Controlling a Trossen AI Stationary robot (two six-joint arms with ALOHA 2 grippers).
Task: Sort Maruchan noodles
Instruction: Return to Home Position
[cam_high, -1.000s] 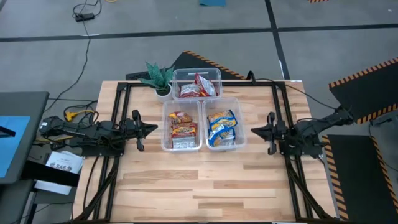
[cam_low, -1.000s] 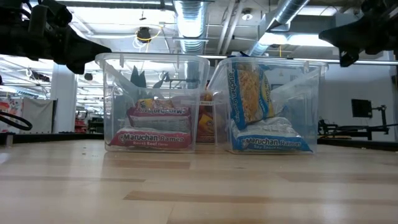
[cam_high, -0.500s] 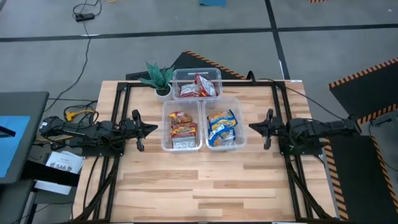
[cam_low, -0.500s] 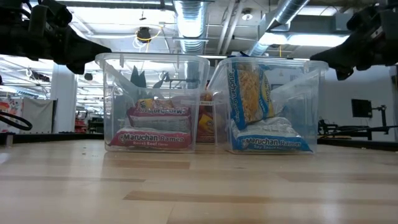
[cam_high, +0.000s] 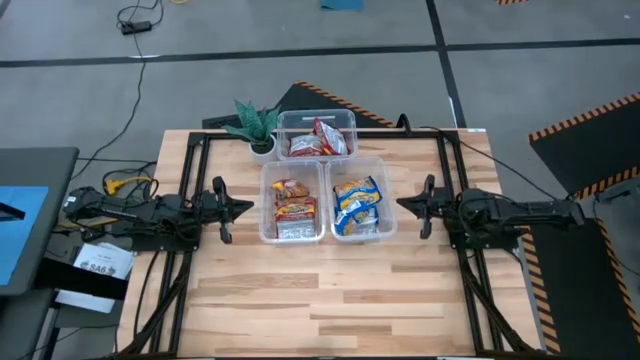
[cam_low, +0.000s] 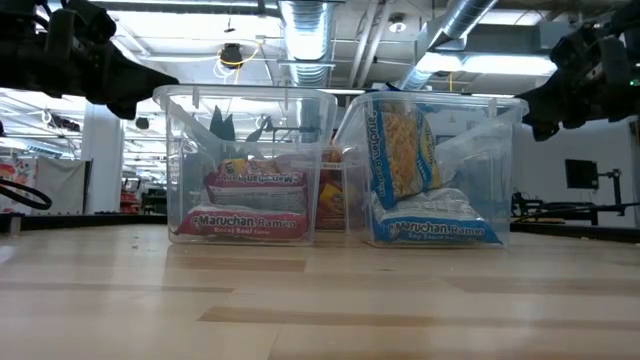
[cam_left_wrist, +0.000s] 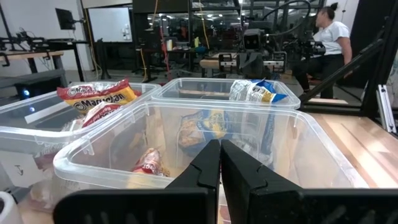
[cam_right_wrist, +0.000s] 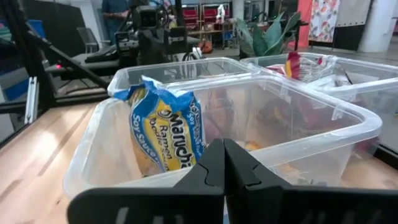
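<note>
Homing: judged best to draw each arm straight outward, level, clear of the bin walls. Left hand (cam_high: 246, 207) has its fingers together and is empty, just left of the near-left bin (cam_high: 264, 225). Right hand (cam_high: 403, 204) is likewise together and empty, just right of the near-right bin (cam_high: 391, 222). Noodles (cam_high: 294, 210) lie inside the bins.

A grey floor (cam_high: 300, 40) crossed by dark lines surrounds the light wooden table (cam_high: 330, 300). A black cable (cam_high: 135, 18) lies at the far left, and yellow-black hazard stripes (cam_high: 590, 120) mark the right. Level across the table, silver ducts (cam_low: 455, 25) and bright ceiling lights (cam_low: 490, 63) run overhead. A white pillar (cam_low: 100, 160) stands at left, with what may be a monitor (cam_low: 580, 173) at right. A person (cam_left_wrist: 329, 40) sits among distant desks.
</note>
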